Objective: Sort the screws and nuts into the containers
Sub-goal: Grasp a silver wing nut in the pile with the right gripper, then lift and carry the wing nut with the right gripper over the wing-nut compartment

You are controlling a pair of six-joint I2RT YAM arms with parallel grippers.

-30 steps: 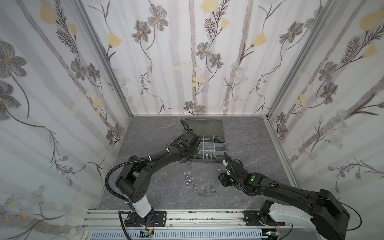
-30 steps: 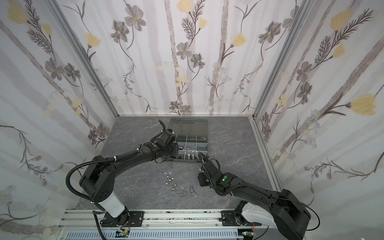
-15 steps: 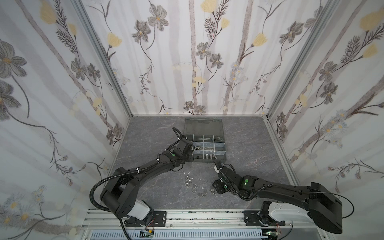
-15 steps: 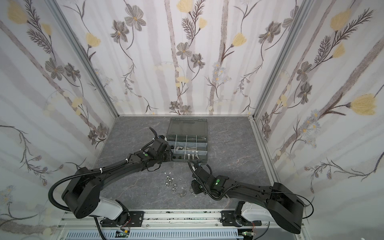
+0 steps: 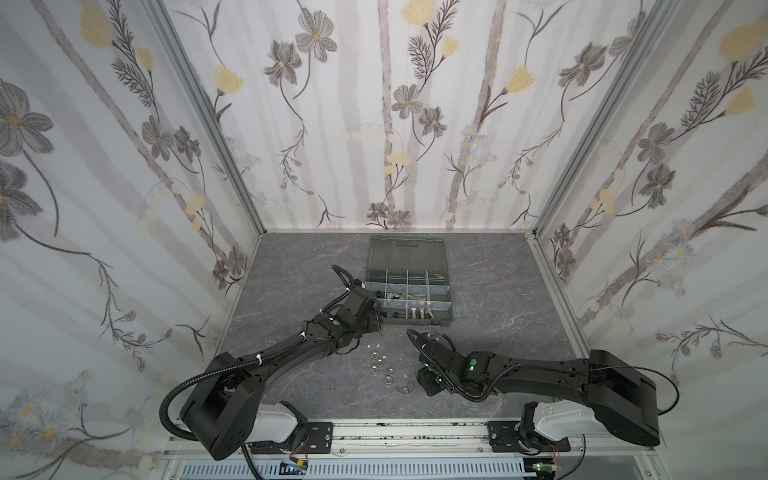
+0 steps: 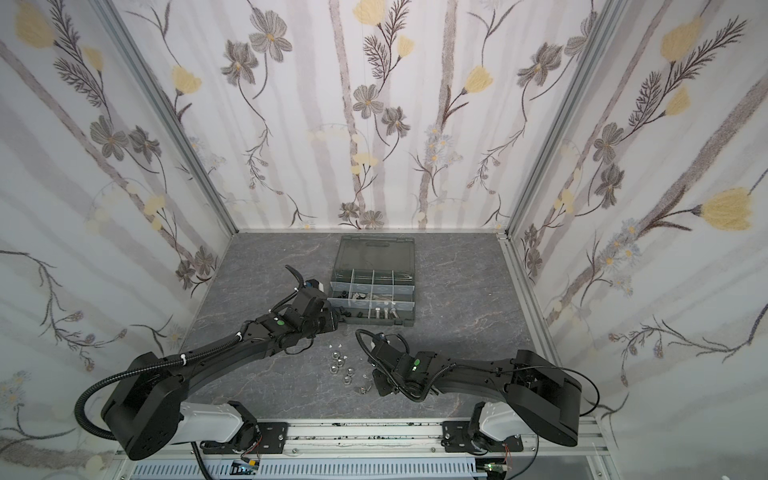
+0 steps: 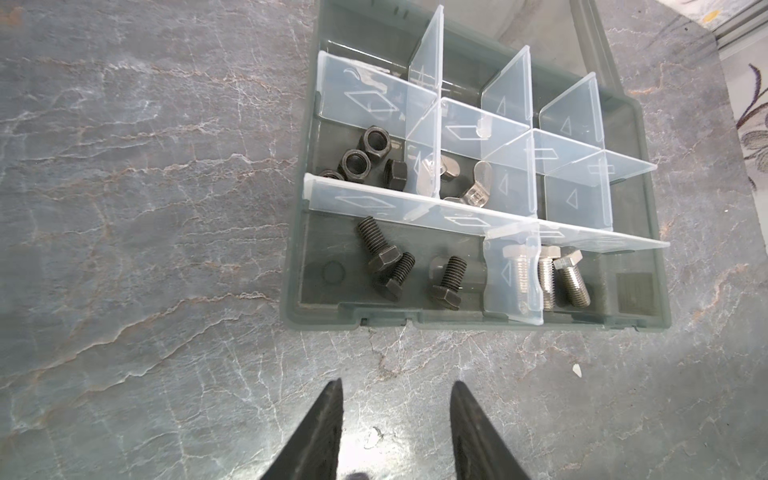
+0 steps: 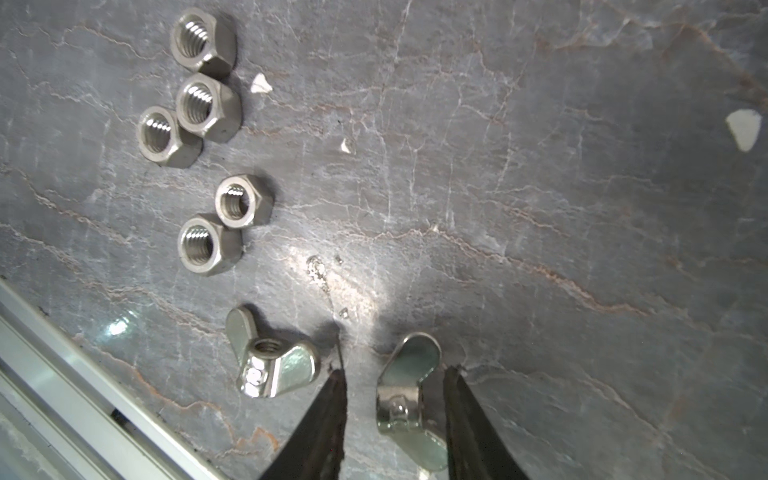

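My right gripper [image 8: 395, 370] stood spread around a silver wing nut [image 8: 405, 390] on the counter [image 8: 582, 208], one finger just beside it and a clear gap at the other. A second wing nut [image 8: 270, 365] and five hex nuts [image 8: 208, 108] lay nearby. My left gripper [image 7: 397, 384] hung spread over bare counter before the case [image 7: 415, 322]. Black screws [image 7: 382, 257] and black nuts [image 7: 357, 162] lay in its cells, and a partition [image 7: 513, 274] blurred one of three silver bolts [image 7: 571, 278]. In both top views my wrists hid the fingertips.

Two black arms [image 5: 291, 351] with white bases [image 5: 274, 424], green dots [image 5: 333, 321].
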